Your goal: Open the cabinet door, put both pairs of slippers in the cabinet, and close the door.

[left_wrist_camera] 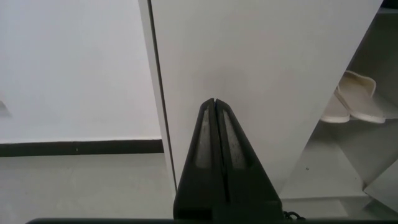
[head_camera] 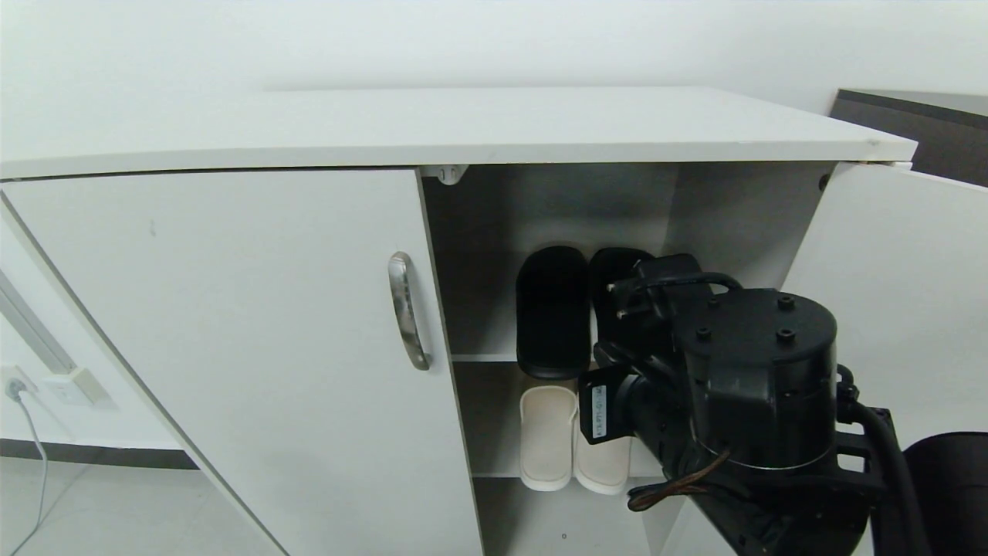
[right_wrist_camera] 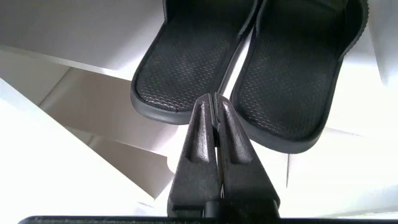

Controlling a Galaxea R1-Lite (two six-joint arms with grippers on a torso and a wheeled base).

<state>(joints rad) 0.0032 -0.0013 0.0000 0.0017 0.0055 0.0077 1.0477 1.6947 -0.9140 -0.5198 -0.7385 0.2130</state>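
Cabinet [head_camera: 463, 127] against a white wall [head_camera: 231, 46] holds black slippers [head_camera: 552, 309] above cream slippers [head_camera: 548, 432]; left hand [left_wrist_camera: 214, 104] and right hand [right_wrist_camera: 214, 99] clenched, empty.

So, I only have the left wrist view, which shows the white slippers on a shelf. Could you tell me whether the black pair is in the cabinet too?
Observer: Yes, the black slippers lie side by side on the upper shelf, directly above the white slippers.
Operator: Thank you. Where is the right gripper, please?
Observer: The right gripper is shut and empty, pointing at the gap between the near ends of the black pair.
Operator: And is the right door open?
Observer: Yes, the right door stands swung wide open.
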